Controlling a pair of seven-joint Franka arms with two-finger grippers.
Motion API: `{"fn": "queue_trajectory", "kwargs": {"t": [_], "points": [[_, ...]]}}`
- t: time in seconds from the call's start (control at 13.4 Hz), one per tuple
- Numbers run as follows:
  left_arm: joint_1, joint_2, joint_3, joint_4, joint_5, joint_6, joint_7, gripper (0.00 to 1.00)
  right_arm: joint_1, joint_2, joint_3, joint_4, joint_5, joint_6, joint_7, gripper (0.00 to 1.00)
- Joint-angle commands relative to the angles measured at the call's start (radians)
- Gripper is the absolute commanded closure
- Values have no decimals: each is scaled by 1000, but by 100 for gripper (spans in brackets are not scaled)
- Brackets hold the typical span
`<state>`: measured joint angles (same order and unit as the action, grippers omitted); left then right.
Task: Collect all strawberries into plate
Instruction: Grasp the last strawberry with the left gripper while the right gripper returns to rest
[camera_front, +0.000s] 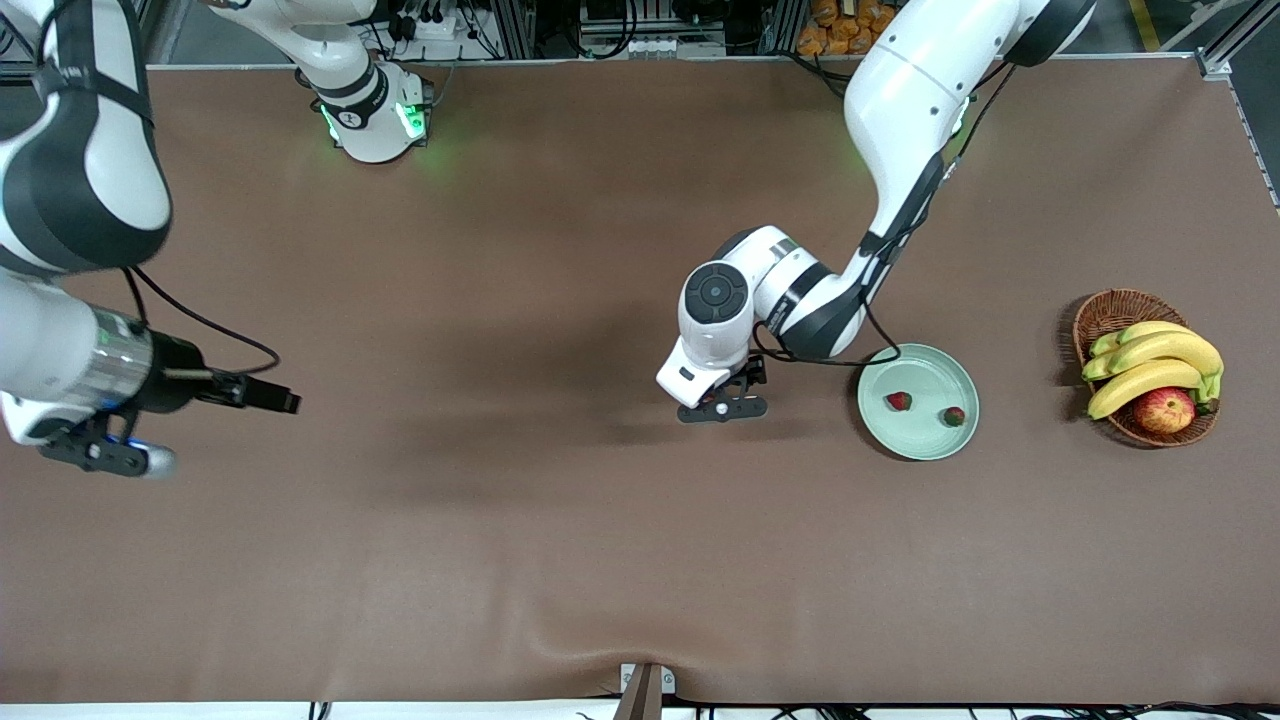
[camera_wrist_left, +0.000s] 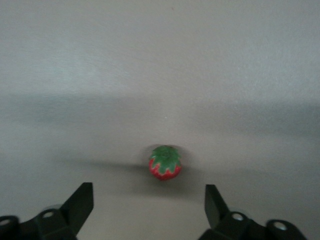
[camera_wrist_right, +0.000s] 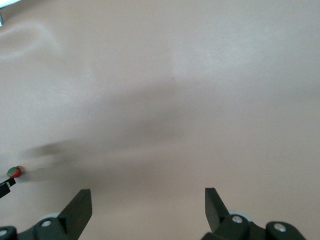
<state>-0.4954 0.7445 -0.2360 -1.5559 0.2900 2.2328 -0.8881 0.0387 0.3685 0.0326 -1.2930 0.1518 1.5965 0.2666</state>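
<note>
Strawberries in plate: two; a third berry on table.
Left gripper spread over it; right gripper draws back, spread.

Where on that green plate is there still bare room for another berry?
The plate holds two strawberries near its middle; its half nearer the robots' bases lies bare. The open left gripper hangs over the third strawberry on the table. The open right gripper is moving away.
</note>
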Motion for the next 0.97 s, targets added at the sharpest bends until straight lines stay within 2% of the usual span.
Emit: {"fn": "queue_trajectory", "kwargs": {"t": [0.0, 0.15, 0.37, 0.52, 0.6, 0.67, 0.9], "points": [[-12, 30, 7, 31, 69, 24, 14, 13, 30, -121, -49, -74, -24, -53, -18, 0], [-12, 45, 9, 31, 70, 30, 21, 18, 20, -235, -48, -184, -52, -40, -26, 0], [-9, 52, 9, 30, 70, 44, 21, 22, 9, -356, -50, -293, -67, -20, -87, 0], [-9, 62, 7, 31, 69, 57, 20, 25, 1, -451, -48, -423, -67, 66, -116, 0], [-9, 64, 9, 31, 69, 71, 20, 30, -2, -465, -48, -442, -67, 83, -118, 0], [-9, 70, 9, 31, 69, 76, 20, 34, -8, -453, -53, -418, -70, 83, -130, 0], [-8, 69, 9, 30, 67, 77, 20, 45, -48, -352, -53, -243, -98, 34, -171, 0]]}}
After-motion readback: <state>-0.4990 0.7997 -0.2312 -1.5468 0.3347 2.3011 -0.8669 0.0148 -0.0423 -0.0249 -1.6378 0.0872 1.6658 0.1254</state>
